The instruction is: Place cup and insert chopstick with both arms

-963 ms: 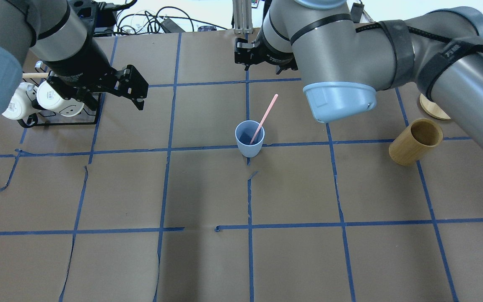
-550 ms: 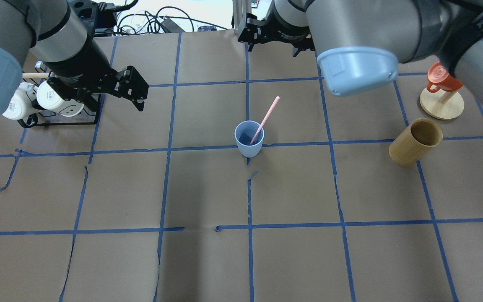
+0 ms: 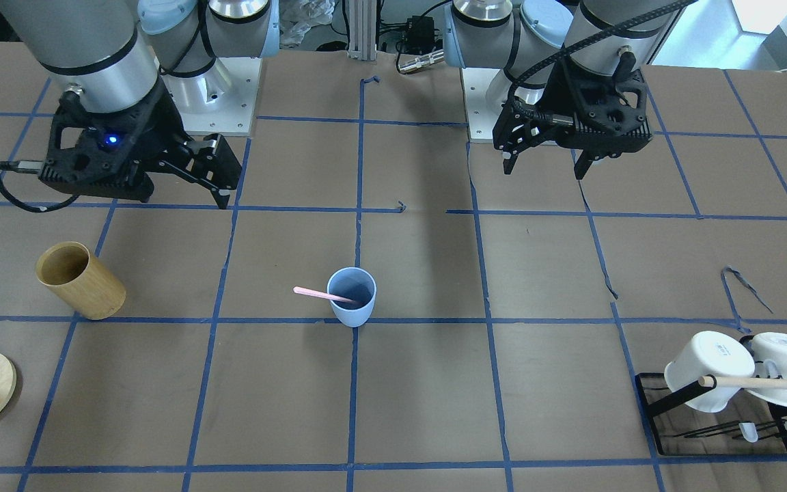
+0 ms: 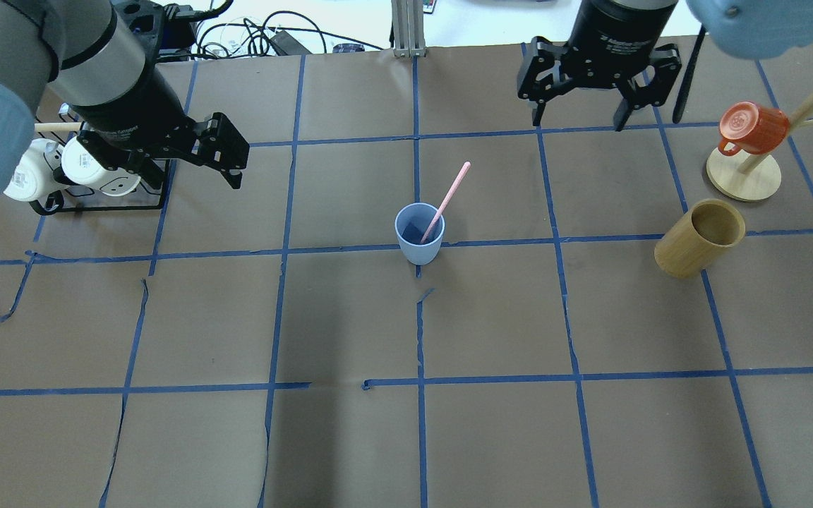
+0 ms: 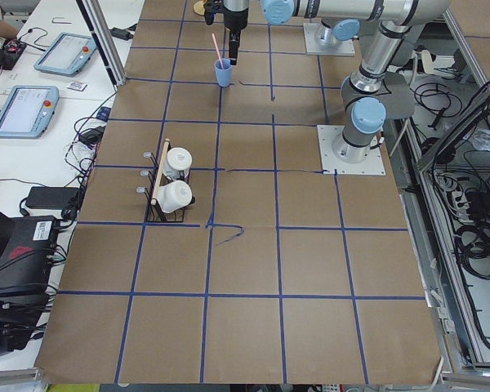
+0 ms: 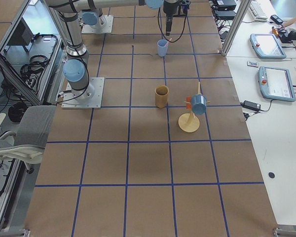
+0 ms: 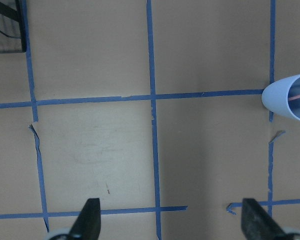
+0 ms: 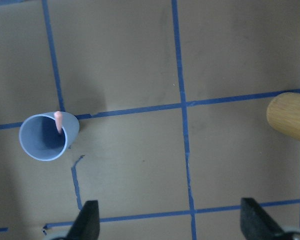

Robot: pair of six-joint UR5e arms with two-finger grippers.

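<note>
The light blue cup point(image 4: 419, 242) stands upright near the table's middle, on a blue tape crossing. The pale pink chopstick point(image 4: 452, 194) stands in it and leans over the rim, away from the robot and to its right. The cup also shows in the front view point(image 3: 352, 297), the left wrist view point(image 7: 290, 97) and the right wrist view point(image 8: 47, 137). My left gripper point(image 4: 237, 159) is open and empty, well left of the cup. My right gripper point(image 4: 576, 125) is open and empty, well to the cup's right.
A tan bamboo cylinder point(image 4: 699, 238) stands upright at the right. Behind it a red mug point(image 4: 749, 127) hangs on a wooden stand point(image 4: 744, 176). A black rack with white mugs point(image 4: 89, 173) stands at the far left, by my left gripper.
My right arm has swung away to the right, off the space over the cup, uncovering the red mug and its stand. The cup, chopstick and left arm have not moved.
</note>
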